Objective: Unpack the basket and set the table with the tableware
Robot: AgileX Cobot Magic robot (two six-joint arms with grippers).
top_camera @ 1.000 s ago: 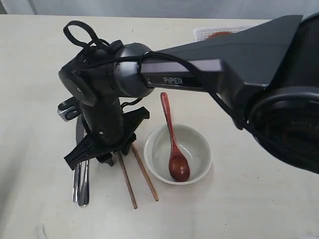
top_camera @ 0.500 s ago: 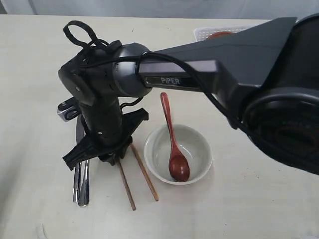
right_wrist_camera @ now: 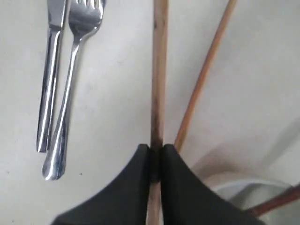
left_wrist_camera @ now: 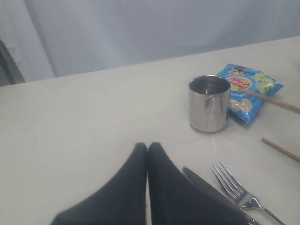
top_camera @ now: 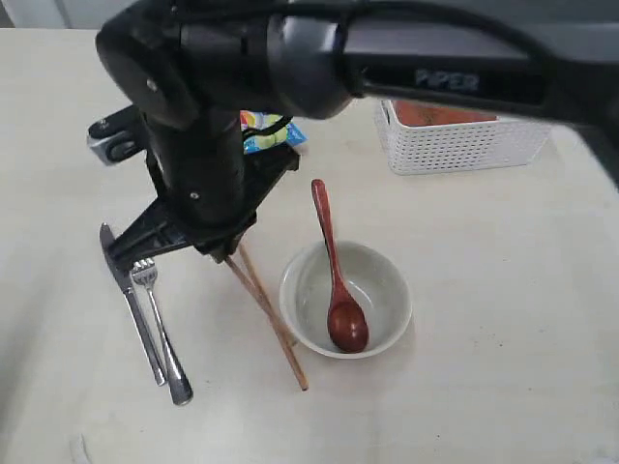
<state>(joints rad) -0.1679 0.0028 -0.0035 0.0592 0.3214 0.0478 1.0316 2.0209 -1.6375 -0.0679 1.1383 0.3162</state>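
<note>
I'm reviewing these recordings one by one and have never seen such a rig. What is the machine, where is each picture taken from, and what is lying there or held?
It is a robot with two arms, each ending in a gripper. The wide picture comes from a camera off the arms; the other two from cameras on the wrists. On the table lie a knife, a fork, a bowl with a spoon in it, a white basket, a steel cup and a blue chip bag. The right gripper is shut on one chopstick; the second chopstick is beside it. The left gripper is shut and holds nothing.
</note>
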